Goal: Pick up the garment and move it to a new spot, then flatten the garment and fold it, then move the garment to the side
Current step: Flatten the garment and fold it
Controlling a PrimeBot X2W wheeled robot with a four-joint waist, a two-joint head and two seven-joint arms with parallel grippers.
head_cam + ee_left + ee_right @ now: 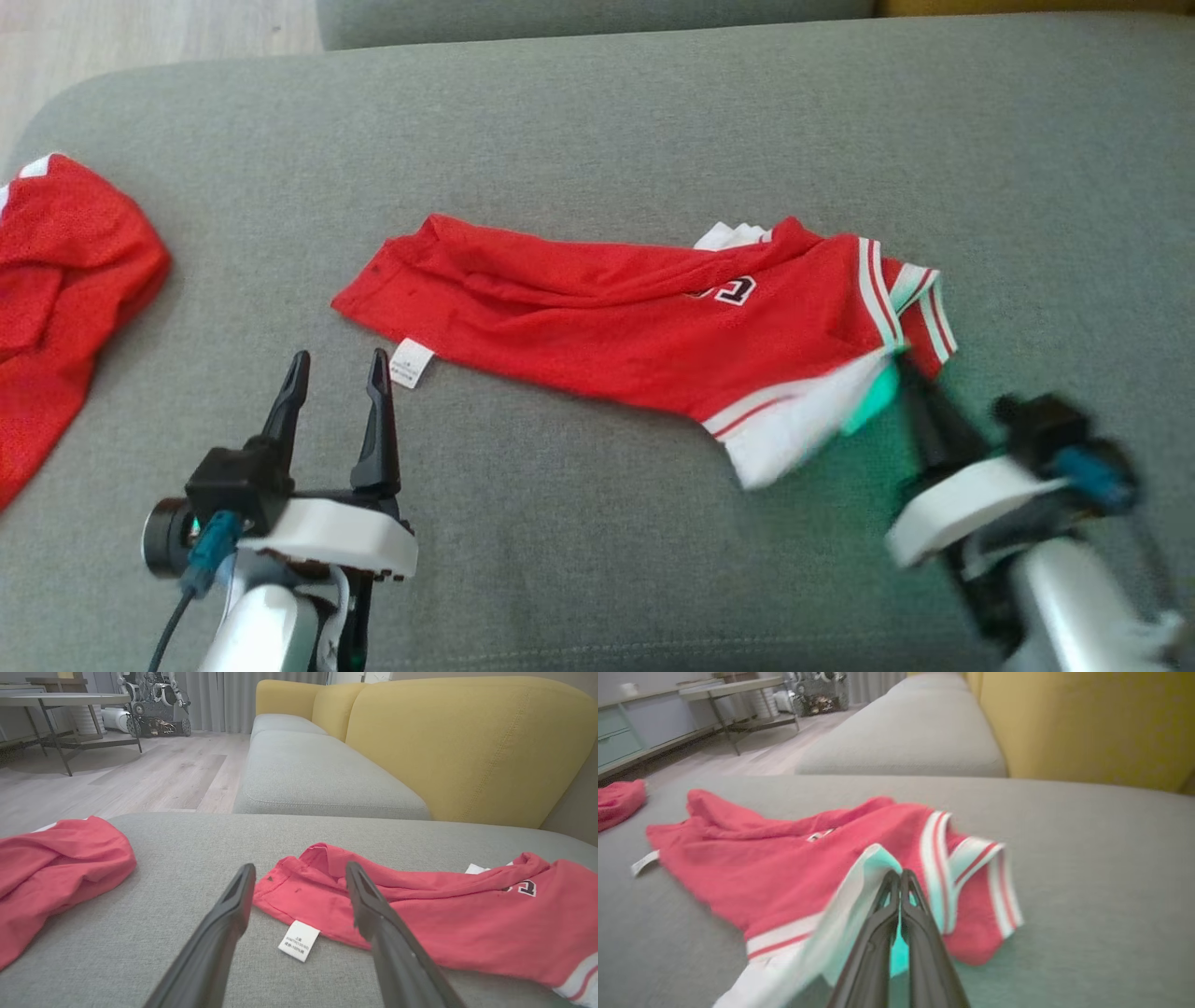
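Note:
The garment [635, 317] is a red jersey with white-and-red striped trim, lying crumpled across the grey sofa cushion [597, 121]. Its white label [411, 362] pokes out at its left end. My right gripper [901, 373] is shut on the garment's white hem at its right end; in the right wrist view the fingertips [900, 873] pinch that hem on the garment [784, 868]. My left gripper [338, 359] stands open just left of the label, with nothing between its fingers. In the left wrist view the left gripper [300, 870] frames the garment's [444, 924] left corner and label [299, 940].
A second red garment [65, 280] lies bunched at the cushion's left edge, also in the left wrist view [56, 858]. Beyond are another grey cushion [317, 770], a yellow backrest [467, 742], wooden floor [154, 774], a table [60, 700] and another robot [154, 700].

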